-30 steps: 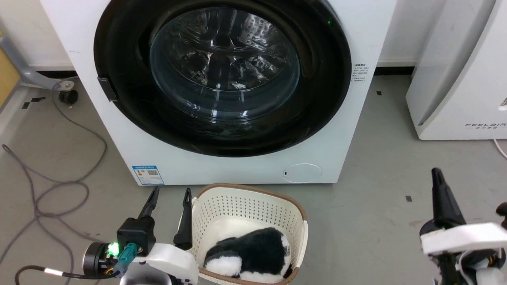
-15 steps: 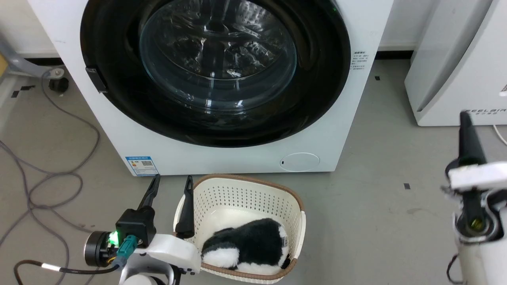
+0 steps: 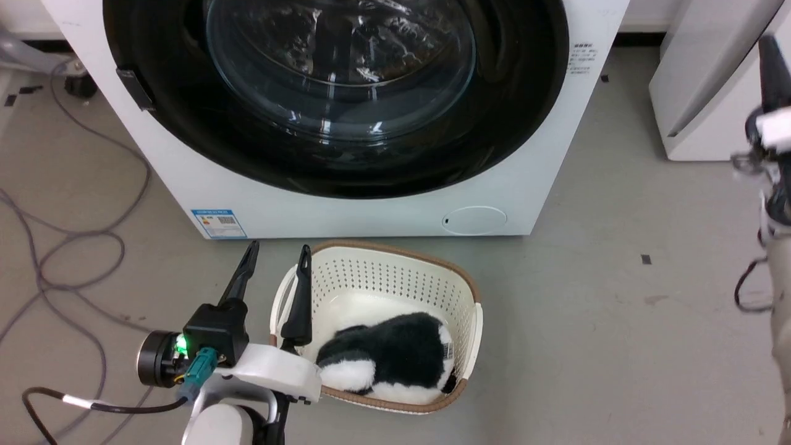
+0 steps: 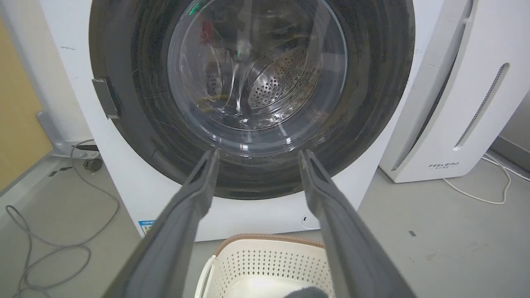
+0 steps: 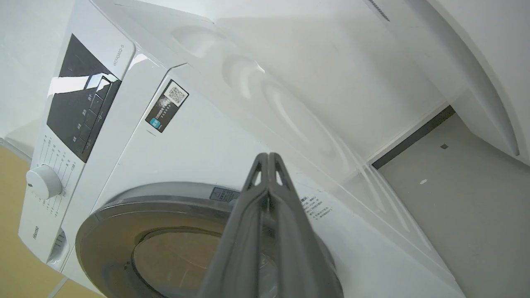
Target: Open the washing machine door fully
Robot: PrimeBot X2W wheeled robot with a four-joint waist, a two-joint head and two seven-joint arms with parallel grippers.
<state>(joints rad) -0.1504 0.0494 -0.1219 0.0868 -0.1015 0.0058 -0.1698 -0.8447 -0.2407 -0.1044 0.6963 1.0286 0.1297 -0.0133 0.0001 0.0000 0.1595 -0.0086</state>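
**Asker:** Where does the door stand?

**Operator:** I see the washing machine door (image 3: pixel 337 93) shut. Its glossy black ring lies flat against the white front of the washing machine (image 3: pixel 371 216). I judge that none of the opening is done, so the whole swing is left.

**Asker:** And your hands?

**Operator:** My left gripper (image 3: pixel 277 250) is spread wide and empty, well above the floor. The door is ahead of its fingertips and above them, well apart. A white basket (image 3: pixel 383 278) sits just beside its right finger, with a black-and-white plush toy (image 3: pixel 389 352) inside. My right gripper (image 3: pixel 769 55) is pinched closed on nothing, high at my right. The door lies ahead and to its left, untouched.

**Asker:** What remains?

**Operator:** Reaching the rim, taking hold, and pulling the door fully round.
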